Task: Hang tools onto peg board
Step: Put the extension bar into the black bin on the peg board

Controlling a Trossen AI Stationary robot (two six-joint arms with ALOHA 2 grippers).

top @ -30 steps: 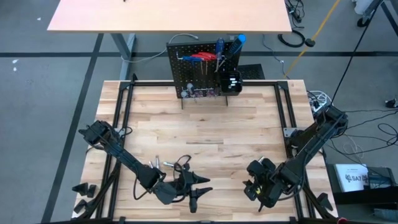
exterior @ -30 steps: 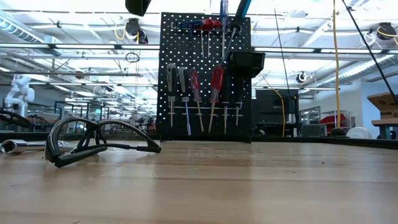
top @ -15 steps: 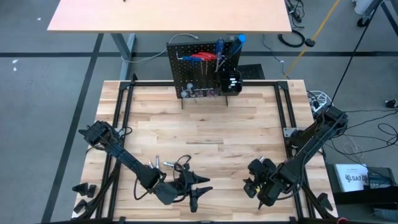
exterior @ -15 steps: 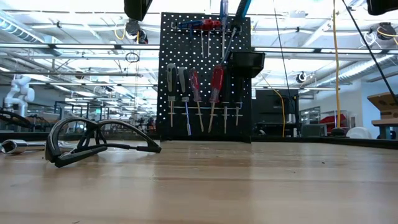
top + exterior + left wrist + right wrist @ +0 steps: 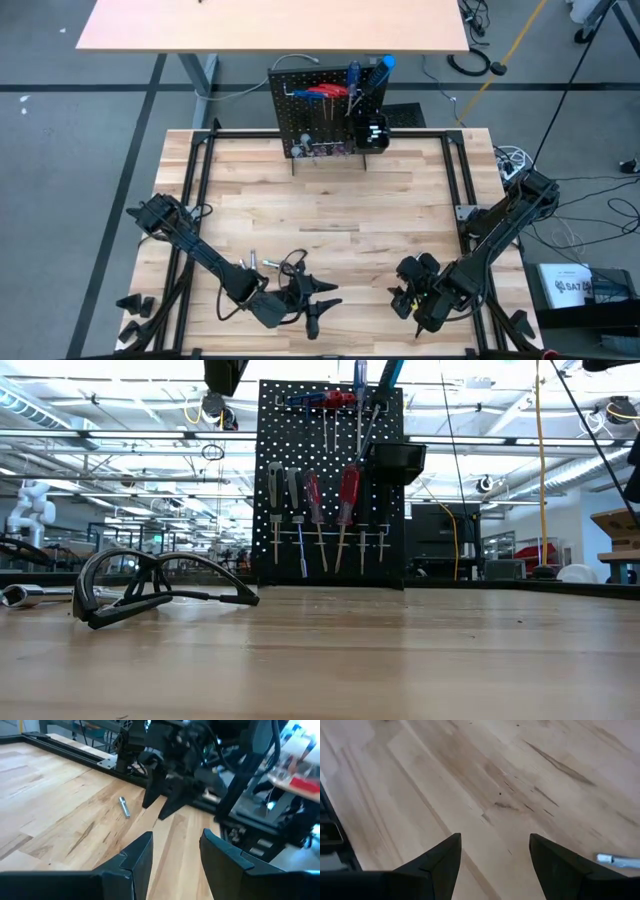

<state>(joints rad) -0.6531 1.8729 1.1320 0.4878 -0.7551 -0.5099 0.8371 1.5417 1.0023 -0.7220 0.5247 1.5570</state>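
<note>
Near table edge: left gripper [image 5: 322,301] well above the pale butcher-block table [image 5: 330,215], dark wedge fingers parted and holding nothing, beside a tangled black wire loop [image 5: 150,588]; a short silver bit [image 5: 124,806] lies on the wood just ahead; right gripper [image 5: 403,290] opposite, fingers likewise spread wide and empty over bare grain. Far edge: the peg board [image 5: 322,110], upright black perforated metal with a small black bin [image 5: 397,460], already carries red-, blue- and grey-handled screwdrivers [image 5: 330,505] on its hooks; smaller pieces there too small to make out.
</note>
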